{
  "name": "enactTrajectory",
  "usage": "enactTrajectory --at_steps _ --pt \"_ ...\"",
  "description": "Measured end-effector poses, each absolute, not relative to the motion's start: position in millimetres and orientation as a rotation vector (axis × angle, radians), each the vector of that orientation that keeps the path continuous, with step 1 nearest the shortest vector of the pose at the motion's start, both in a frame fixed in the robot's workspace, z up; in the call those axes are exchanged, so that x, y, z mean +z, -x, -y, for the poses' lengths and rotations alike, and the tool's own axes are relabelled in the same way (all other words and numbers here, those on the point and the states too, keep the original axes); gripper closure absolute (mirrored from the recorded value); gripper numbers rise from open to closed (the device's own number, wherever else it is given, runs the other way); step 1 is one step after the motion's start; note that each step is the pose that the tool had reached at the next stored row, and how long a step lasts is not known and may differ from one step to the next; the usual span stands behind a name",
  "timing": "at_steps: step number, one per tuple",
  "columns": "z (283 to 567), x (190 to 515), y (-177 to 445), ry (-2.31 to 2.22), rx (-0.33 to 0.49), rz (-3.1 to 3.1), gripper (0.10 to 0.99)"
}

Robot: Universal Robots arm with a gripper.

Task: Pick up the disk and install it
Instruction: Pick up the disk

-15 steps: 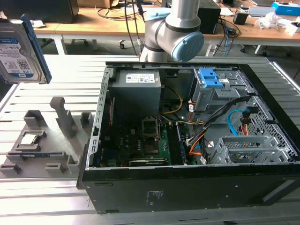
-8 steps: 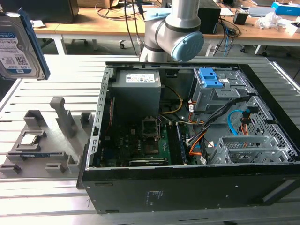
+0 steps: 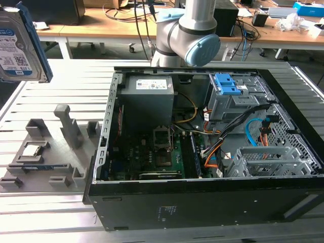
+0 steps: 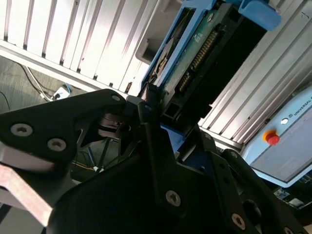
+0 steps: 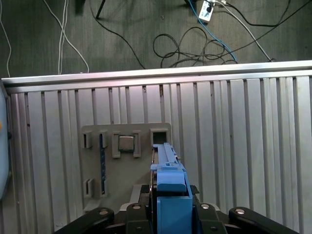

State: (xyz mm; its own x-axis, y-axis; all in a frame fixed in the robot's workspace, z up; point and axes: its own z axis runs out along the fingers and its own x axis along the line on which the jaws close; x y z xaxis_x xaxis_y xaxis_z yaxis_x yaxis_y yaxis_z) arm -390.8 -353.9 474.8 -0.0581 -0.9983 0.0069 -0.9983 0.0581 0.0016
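Black gripper (image 4: 148, 105) seemingly clamps the blue-framed disk (image 4: 195, 53) edgewise, held above the grey fixture tray (image 5: 124, 161).

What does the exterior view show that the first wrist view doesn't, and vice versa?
Exterior view adds: the open computer case, its motherboard, the grey drive cage with blue latches, and the arm behind the case.
First wrist view adds: the floor with loose cables and a power strip, plus the gripper shut on the disk.
Both: the disk, held off the table; the grey fixture tray with the small square chip; the slotted aluminium table.
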Motion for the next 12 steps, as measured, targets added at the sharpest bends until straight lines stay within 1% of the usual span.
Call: enactTrajectory --at_steps 12 --pt "354 495 390 -2.151 0.004 2.28 0.718"
